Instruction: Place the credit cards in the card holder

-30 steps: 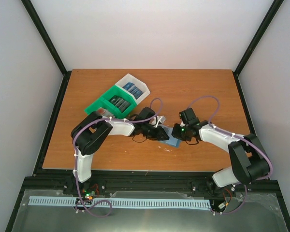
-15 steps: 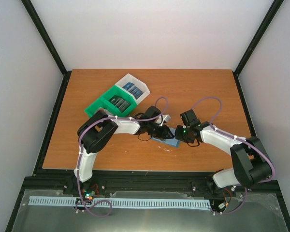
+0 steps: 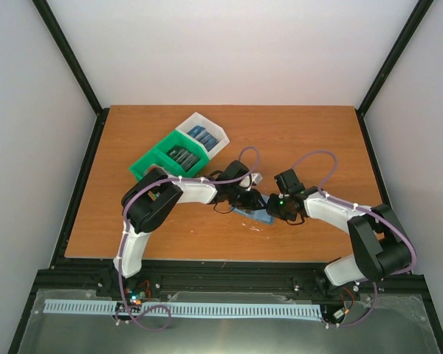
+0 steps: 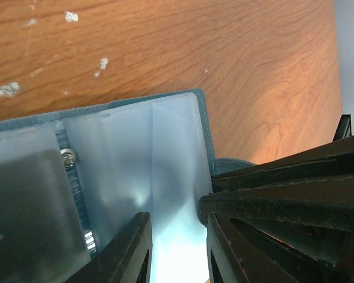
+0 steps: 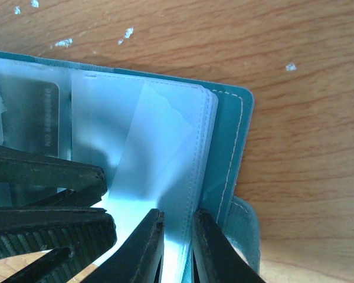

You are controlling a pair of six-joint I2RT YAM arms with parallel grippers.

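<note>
Where pale walls and a black frame close it in, the wooden tabletop carries a green bin and a white bin at back left, touching, with credit cards inside. Near the middle, both arms meet over the open teal card holder, hiding most of it from above. The left hand stands part open astride a clear sleeve; whether it pinches, I cannot tell. The right hand is nearly closed, astride the sleeves' edge. A grey card sits in one pocket.
</note>
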